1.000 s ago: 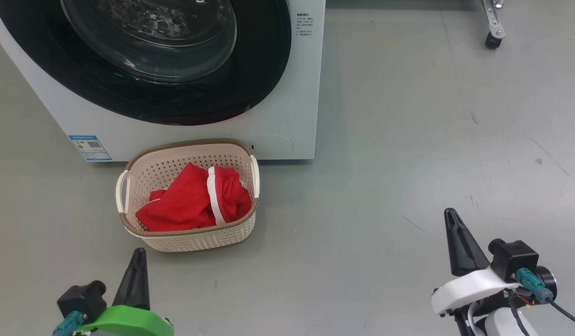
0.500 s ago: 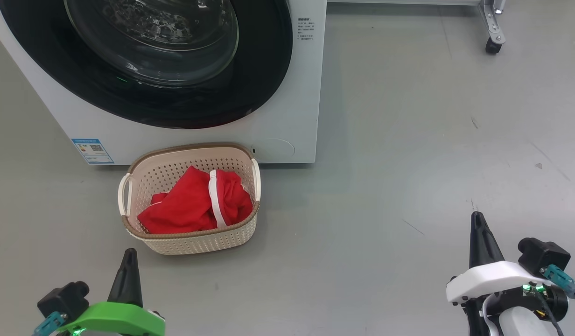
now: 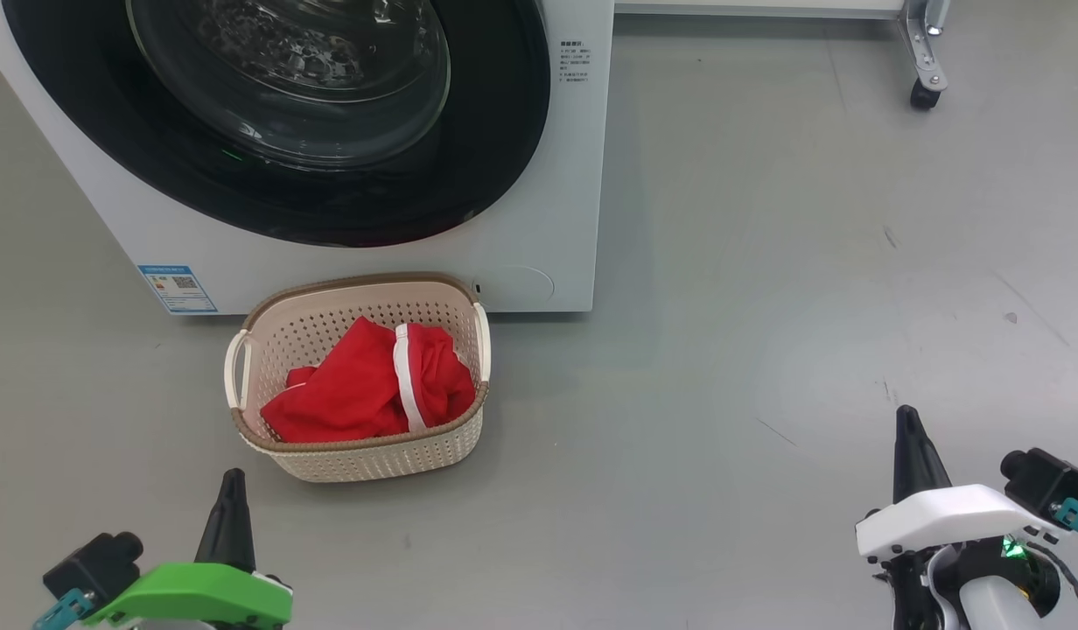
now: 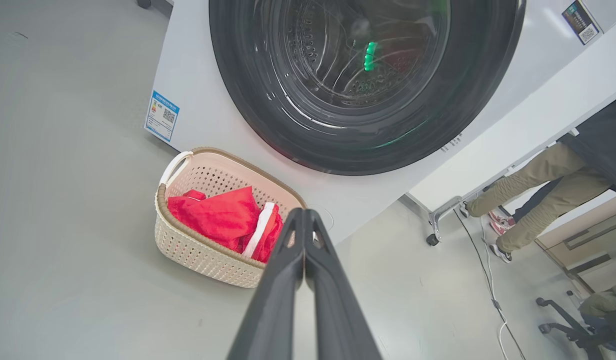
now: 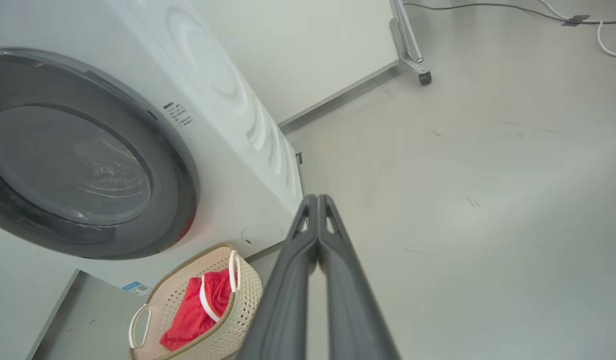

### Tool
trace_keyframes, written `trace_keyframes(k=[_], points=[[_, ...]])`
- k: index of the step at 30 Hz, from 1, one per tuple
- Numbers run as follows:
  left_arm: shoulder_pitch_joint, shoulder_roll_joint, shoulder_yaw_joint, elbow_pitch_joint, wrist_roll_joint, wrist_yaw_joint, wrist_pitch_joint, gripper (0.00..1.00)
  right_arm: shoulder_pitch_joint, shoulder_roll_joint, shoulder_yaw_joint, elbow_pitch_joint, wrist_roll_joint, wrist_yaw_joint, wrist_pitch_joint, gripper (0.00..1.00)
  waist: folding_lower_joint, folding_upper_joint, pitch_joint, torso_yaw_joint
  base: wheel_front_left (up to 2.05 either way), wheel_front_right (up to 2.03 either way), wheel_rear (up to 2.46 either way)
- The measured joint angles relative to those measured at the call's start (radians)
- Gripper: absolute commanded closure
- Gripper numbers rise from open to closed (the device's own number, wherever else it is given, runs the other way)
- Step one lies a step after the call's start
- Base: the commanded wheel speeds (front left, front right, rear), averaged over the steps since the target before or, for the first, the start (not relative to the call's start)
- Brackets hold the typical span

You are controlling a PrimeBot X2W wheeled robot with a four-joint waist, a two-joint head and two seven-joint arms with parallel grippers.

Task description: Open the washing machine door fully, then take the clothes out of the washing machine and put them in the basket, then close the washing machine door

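The white washing machine [image 3: 556, 219] stands at the upper left, and its black-rimmed glass door [image 3: 329, 175] lies flush against the front. On the floor just before it sits the cream basket [image 3: 364, 457] with the red white-trimmed clothes [image 3: 364, 389] inside. My left gripper [image 3: 231, 483] is shut at the lower left, below the basket. Far to the right, my right gripper [image 3: 906, 418] is shut with nothing in it. The left wrist view has the door [image 4: 338, 145], basket [image 4: 198, 252], clothes [image 4: 223, 217] and shut gripper [image 4: 304, 212]. The right wrist view gives the door [image 5: 178, 165], basket [image 5: 243, 295], clothes [image 5: 193, 315] and gripper [image 5: 317, 199].
A wheeled metal frame leg [image 3: 922, 66] stands at the upper right. A person's legs [image 4: 533, 200] and an office chair base [image 4: 573, 330] appear right of the machine in the left wrist view. White cables [image 5: 563, 10] run along the floor.
Both grippers have dropped lower and outward in the head view. The whole scene has shifted slightly down as the camera moved; basket and door are unchanged.
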Motion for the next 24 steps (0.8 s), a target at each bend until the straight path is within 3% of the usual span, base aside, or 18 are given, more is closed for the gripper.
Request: trace_keyframes(k=[24], points=[[-0.002, 0.008, 0.037, -0.023, -0.271, 0.0, 0.082, 1.0, -0.008, 0.004, -0.064, 0.004, 0.319, 0.027, 0.087, 1.0, 0.0, 0.0, -0.018, 0.004, 0.0, 0.0, 0.0]])
